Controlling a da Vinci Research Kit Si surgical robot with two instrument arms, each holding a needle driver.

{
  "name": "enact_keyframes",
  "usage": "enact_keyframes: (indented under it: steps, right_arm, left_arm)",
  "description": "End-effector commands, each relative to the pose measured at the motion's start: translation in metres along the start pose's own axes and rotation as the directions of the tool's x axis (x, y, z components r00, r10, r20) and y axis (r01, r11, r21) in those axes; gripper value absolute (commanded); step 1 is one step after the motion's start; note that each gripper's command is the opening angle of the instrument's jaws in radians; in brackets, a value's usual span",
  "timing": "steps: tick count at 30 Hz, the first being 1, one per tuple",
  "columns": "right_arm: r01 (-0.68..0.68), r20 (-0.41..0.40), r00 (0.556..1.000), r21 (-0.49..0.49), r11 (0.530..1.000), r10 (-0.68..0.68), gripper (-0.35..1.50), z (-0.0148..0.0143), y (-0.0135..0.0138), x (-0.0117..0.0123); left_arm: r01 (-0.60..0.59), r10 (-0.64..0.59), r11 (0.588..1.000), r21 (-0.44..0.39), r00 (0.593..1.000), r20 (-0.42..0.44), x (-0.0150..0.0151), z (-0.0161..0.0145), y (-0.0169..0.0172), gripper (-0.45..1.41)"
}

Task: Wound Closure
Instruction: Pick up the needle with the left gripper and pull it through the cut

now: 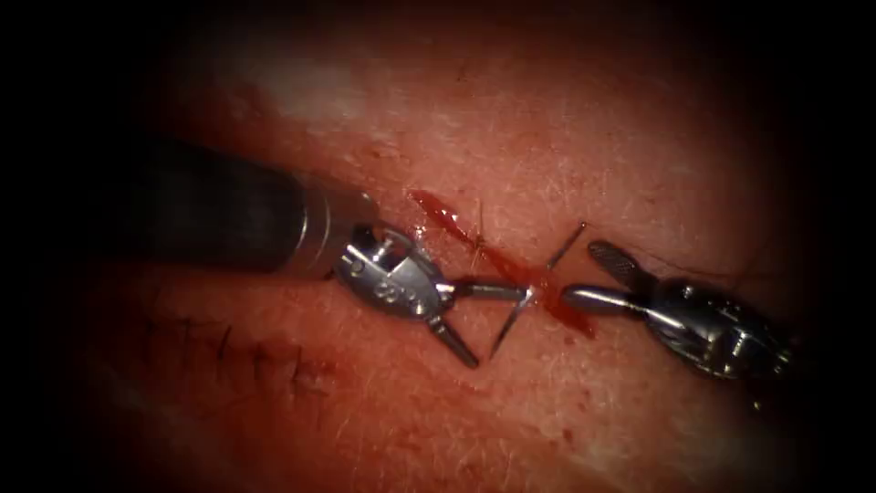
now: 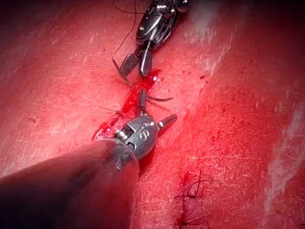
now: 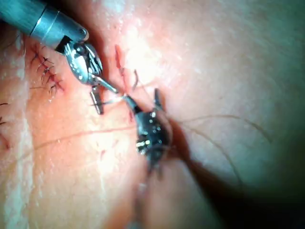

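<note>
From above, the left tool (image 1: 479, 315) has its jaws spread wide, gripping nothing, one jaw tip touching the needle (image 1: 525, 297). The needle crosses the cut (image 1: 497, 260) in the tissue (image 1: 547, 137), its middle buried and both ends showing. The right tool (image 1: 584, 274) is also spread open and empty, just right of the cut.

From the left wrist, red fluid (image 2: 131, 98) pools along the cut, and thread (image 2: 125, 33) trails past the right tool.

From the right wrist, an older stitched line (image 3: 47, 74) sits near the left tool.

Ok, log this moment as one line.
left pincer: open, empty | right pincer: open, empty | needle: in tissue, across cut, both ends exposed
</note>
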Motion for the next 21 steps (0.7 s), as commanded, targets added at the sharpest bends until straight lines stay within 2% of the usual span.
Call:
enact_keyframes:
  steps: [1,6,10,11,12,14,16,21]
  right_arm:
    - [-0.001,0.002,1.0,0.001,1.0,0.001,1.08,0.0004,-0.0004,-0.0011]
    - [0.001,0.0,1.0,0.001,1.0,-0.001,1.08,0.0005,-0.0004,-0.0014]
    - [0.001,-0.001,1.0,-0.003,1.0,-0.001,1.06,0.0006,-0.0004,-0.0014]
    - [0.001,-0.001,1.0,-0.004,1.0,-0.001,1.06,0.0006,-0.0005,-0.0014]
    - [0.001,-0.001,1.0,-0.004,1.0,-0.001,1.06,0.0006,-0.0005,-0.0014]
    - [0.0,-0.002,1.0,-0.005,1.0,0.0,1.06,0.0007,-0.0006,-0.0015]
    - [0.0,-0.002,1.0,-0.005,1.0,0.0,1.06,0.0006,-0.0007,-0.0015]
    - [0.001,-0.002,1.0,-0.005,1.0,-0.001,1.06,0.0006,-0.0007,-0.0015]
  left_arm:
    - [0.001,-0.001,1.0,-0.002,1.0,-0.002,-0.0004,0.0008,0.0004,0.59]
    - [-0.001,0.001,1.0,0.01,1.0,0.009,-0.0006,0.001,0.0001,0.57]
    - [-0.006,0.005,0.999,0.047,0.999,0.032,-0.0013,0.0012,-0.0006,0.47]
    - [0.012,-0.014,0.999,0.053,0.999,0.033,-0.0016,0.0013,-0.0009,0.3]
    - [0.04,-0.042,0.997,0.063,0.999,0.029,-0.0019,0.0016,-0.0011,-0.01]
    - [0.05,-0.052,0.996,0.068,0.998,0.03,-0.0021,0.002,-0.0008,-0.18]
    - [0.06,-0.062,0.996,0.071,0.997,0.033,-0.0021,0.0024,-0.0006,-0.45]
    - [0.118,-0.118,0.987,0.109,0.993,-0.003,-0.0019,0.0022,-0.0007,-0.45]
